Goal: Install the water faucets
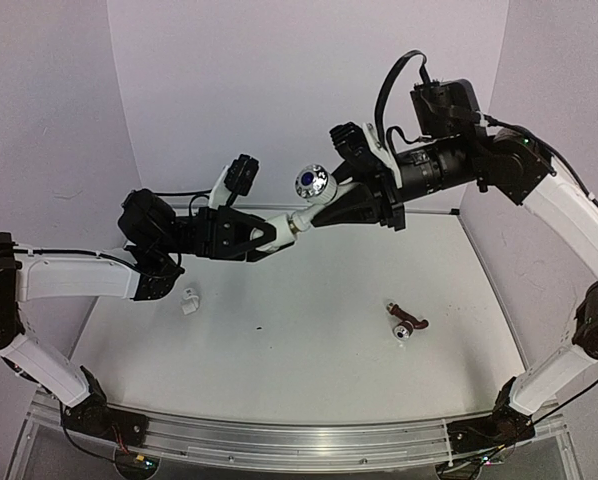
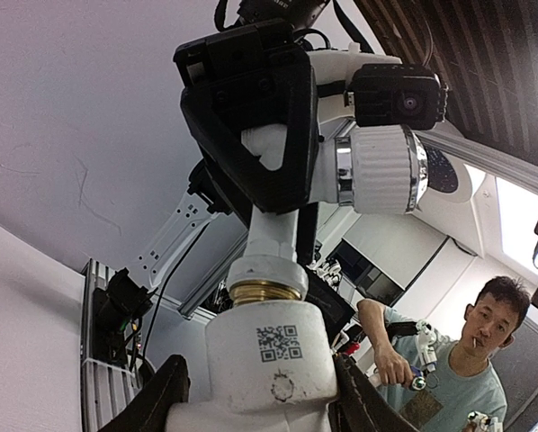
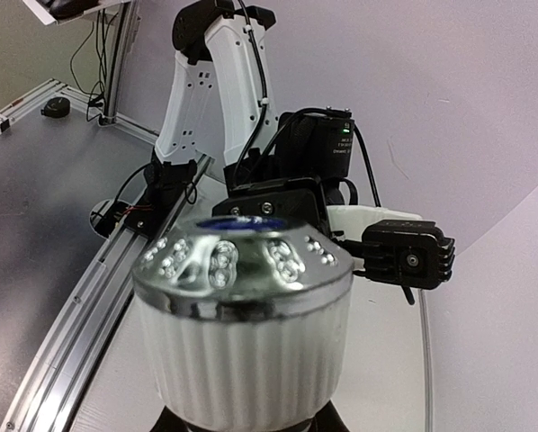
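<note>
Right pincer (image 1: pixel 331 206) grips the faucet (image 1: pixel 311 183), its brass end meeting left pincer's (image 1: pixel 263 238) fitting (image 1: pixel 277 231).

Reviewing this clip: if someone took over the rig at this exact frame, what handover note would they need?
Left tool: shut on the white fitting, held in the air above the table.
Right tool: shut on the faucet, knob facing up.
Done: the faucet's brass thread is at the fitting's mouth. Thread shows, so it is probably not screwed home.
Left: finish turning it in. A small white piece lies on the table's left and a silvery-ended part on its right. Both are too small to identify.
</note>
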`<state>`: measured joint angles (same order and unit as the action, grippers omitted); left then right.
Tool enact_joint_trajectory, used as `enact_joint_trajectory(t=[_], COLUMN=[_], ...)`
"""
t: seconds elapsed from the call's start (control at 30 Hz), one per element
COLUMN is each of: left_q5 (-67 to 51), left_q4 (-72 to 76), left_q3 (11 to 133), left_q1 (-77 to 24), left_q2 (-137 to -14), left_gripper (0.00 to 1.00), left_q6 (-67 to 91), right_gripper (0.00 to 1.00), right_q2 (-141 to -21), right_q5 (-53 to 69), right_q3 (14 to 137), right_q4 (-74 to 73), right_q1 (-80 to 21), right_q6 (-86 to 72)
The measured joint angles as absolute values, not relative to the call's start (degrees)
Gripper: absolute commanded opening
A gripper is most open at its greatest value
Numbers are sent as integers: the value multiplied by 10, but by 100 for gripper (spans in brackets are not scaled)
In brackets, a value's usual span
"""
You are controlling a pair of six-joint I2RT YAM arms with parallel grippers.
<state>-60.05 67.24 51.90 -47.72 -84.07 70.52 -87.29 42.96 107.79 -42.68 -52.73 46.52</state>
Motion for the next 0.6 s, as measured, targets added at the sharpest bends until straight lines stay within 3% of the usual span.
enact_joint_trajectory(t=[0.3, 0.6], left_q5=[-595, -594], left_q4=[655, 654], left_q3=[519, 519], left_q1=[-477, -491], left_q2=[-835, -827], left_gripper=[0, 0], left_q6=[701, 705], right_gripper=[0, 0], right_q2=[-876, -790], right_q5=[403, 381], right_q3=[1096, 957], right_q4=[-451, -331], right_q1=[-529, -533], right_q6=[492, 509])
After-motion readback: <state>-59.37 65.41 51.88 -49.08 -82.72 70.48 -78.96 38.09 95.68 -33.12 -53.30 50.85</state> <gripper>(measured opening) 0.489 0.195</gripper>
